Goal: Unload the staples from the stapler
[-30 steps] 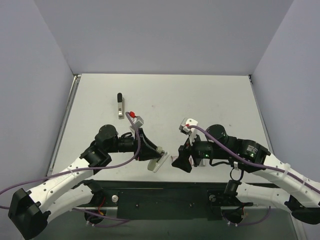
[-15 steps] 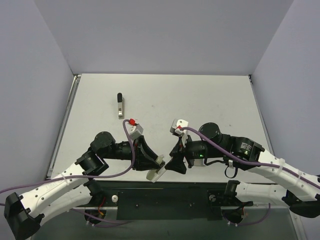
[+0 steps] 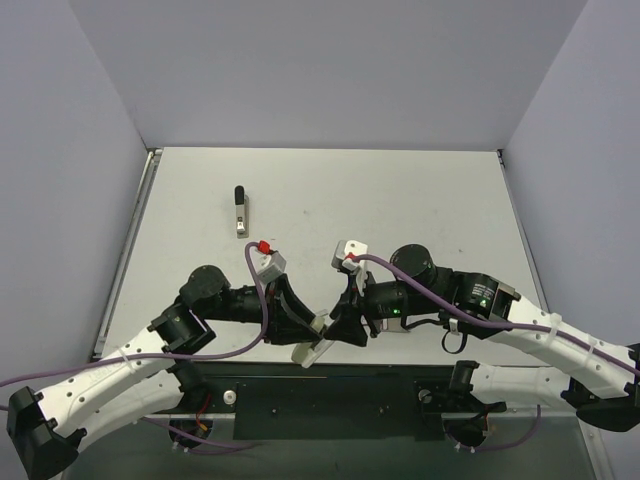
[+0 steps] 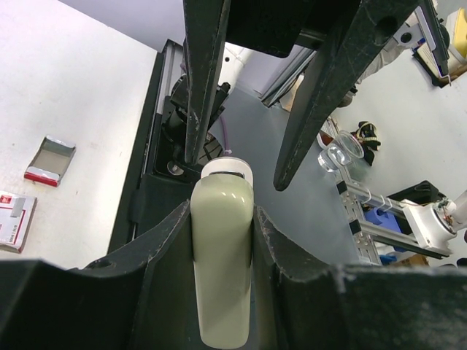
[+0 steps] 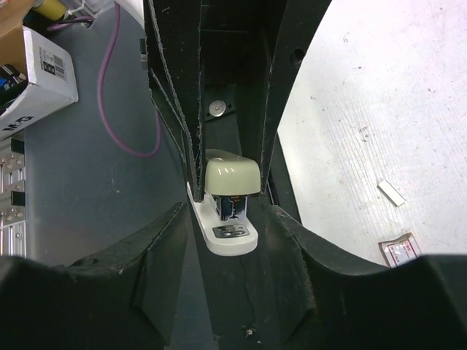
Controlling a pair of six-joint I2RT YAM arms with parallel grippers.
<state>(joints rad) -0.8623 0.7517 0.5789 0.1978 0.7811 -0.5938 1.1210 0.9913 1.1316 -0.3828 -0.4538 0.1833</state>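
Right wrist alone shows anvil [image 5: 233, 232] of stapler [image 5: 232, 179], clamped by left tool [image 4: 221, 219], right tool [image 5: 228, 211] straddling, unclosed.

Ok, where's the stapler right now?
In the top view, the cream stapler is over the table's near edge, midway between both arms, clamped in the left hand, with the right hand straddling its free end.

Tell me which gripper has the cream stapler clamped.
The left gripper: its fingers press both sides of the stapler. The right gripper only straddles its tip, gaps showing.
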